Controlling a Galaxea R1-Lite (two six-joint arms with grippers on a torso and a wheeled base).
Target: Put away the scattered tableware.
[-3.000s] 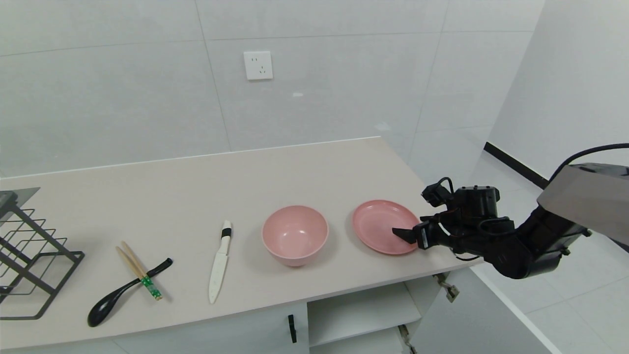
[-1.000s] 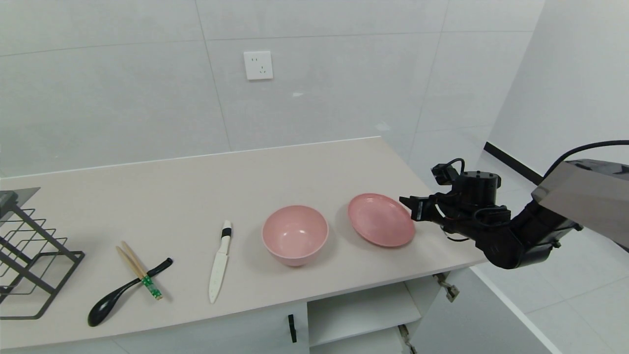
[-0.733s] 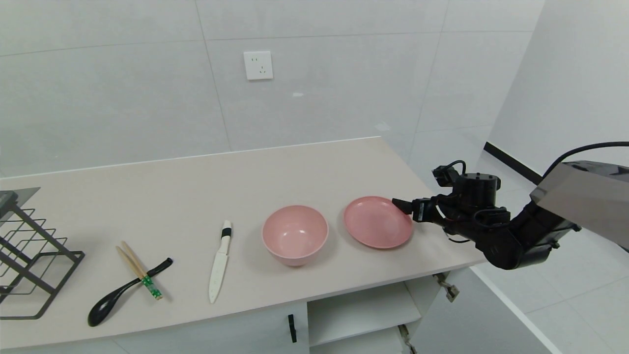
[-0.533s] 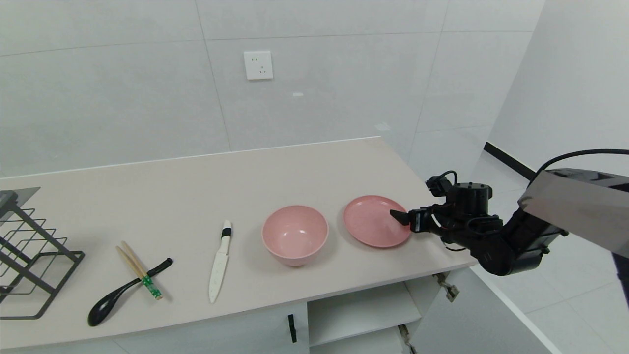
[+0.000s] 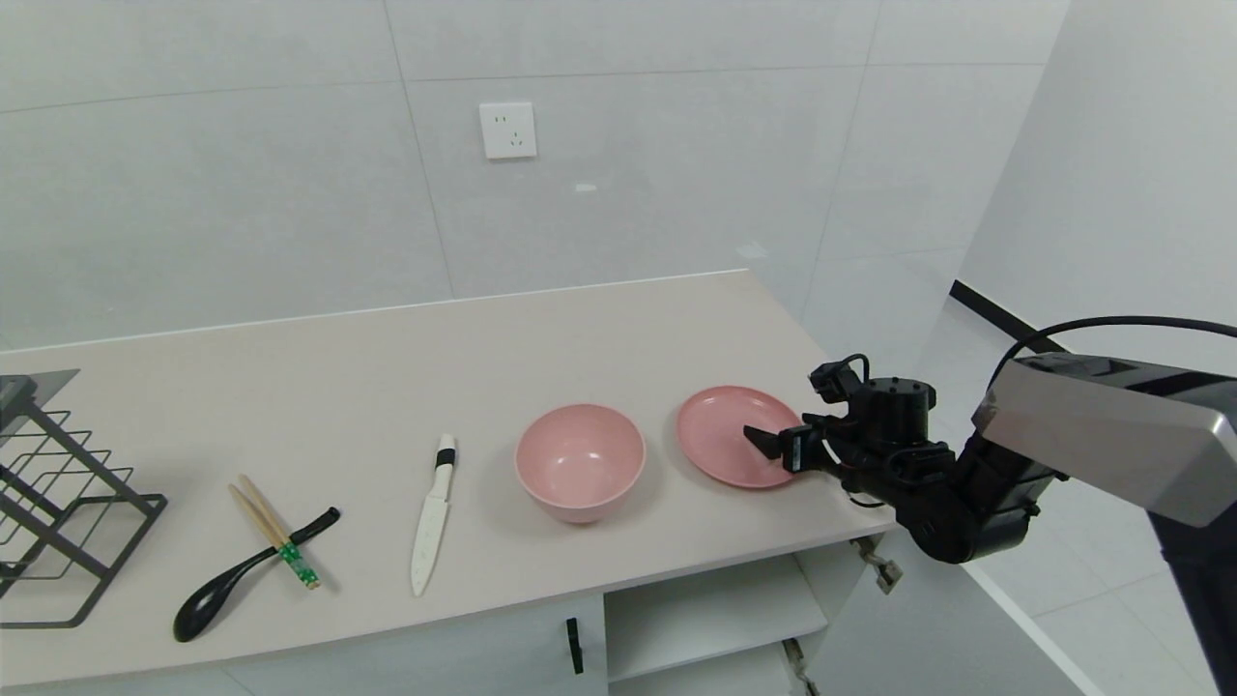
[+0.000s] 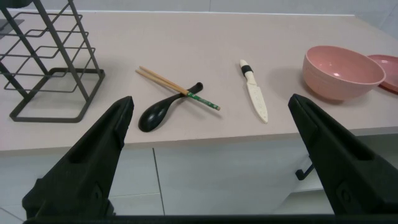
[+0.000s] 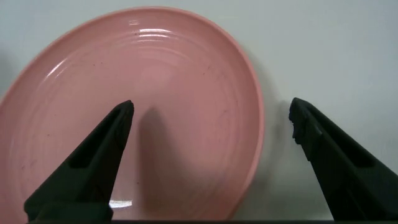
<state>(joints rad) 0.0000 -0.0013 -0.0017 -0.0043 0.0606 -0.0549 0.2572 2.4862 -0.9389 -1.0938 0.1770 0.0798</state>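
A pink plate (image 5: pixel 727 435) (image 7: pixel 124 93) lies flat near the right end of the counter (image 5: pixel 387 377). My right gripper (image 5: pixel 770 447) (image 7: pixel 208 174) is open low over the plate's right rim, one finger above the plate and the other beyond the rim. Left of the plate stand a pink bowl (image 5: pixel 580 462) (image 6: pixel 342 71) and a white knife (image 5: pixel 432 512) (image 6: pixel 254 96). Farther left lie chopsticks (image 5: pixel 273 534) (image 6: pixel 177 87) across a black spoon (image 5: pixel 242 575) (image 6: pixel 165 109). My left gripper (image 6: pixel 208 186) hangs open in front of the counter's front edge, holding nothing.
A dark wire rack (image 5: pixel 58 503) (image 6: pixel 43 62) stands at the counter's left end. Below the counter on the right is an open cabinet shelf (image 5: pixel 705 609). The counter ends just right of the plate, with floor beyond.
The plate has slid a little to the left; it was tipped up a second ago and now lies flat. My right gripper has moved left and lower, over the plate's right rim.
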